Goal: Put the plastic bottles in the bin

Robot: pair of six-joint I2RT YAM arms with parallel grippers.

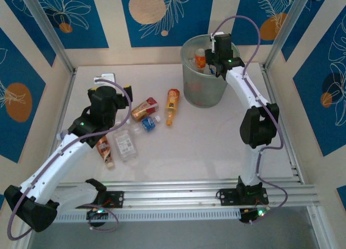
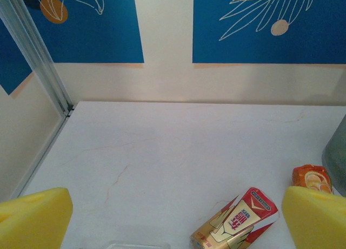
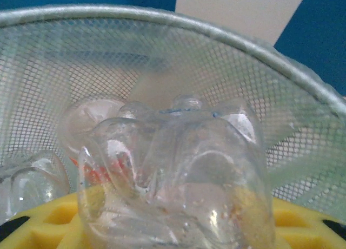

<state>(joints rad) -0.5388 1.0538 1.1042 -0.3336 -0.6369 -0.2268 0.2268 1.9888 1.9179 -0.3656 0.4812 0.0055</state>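
Surroundings: pale white counter [image 1: 205,146], walled in.
Blue-and-cream wall panels [image 1: 81,16] with orange discs and white leaf outlines stand behind the counter. Aluminium posts [image 1: 48,30] rise at its far corners, and a slotted aluminium rail [image 1: 189,195] runs along its near edge.

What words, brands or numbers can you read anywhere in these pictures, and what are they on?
No text reads clearly.
Gold-and-red carton: red characters and small print on its label, too blurred to quote.
Orange-labelled bottle: fruit picture, no legible words.
Blue-labelled bottle: print too small.
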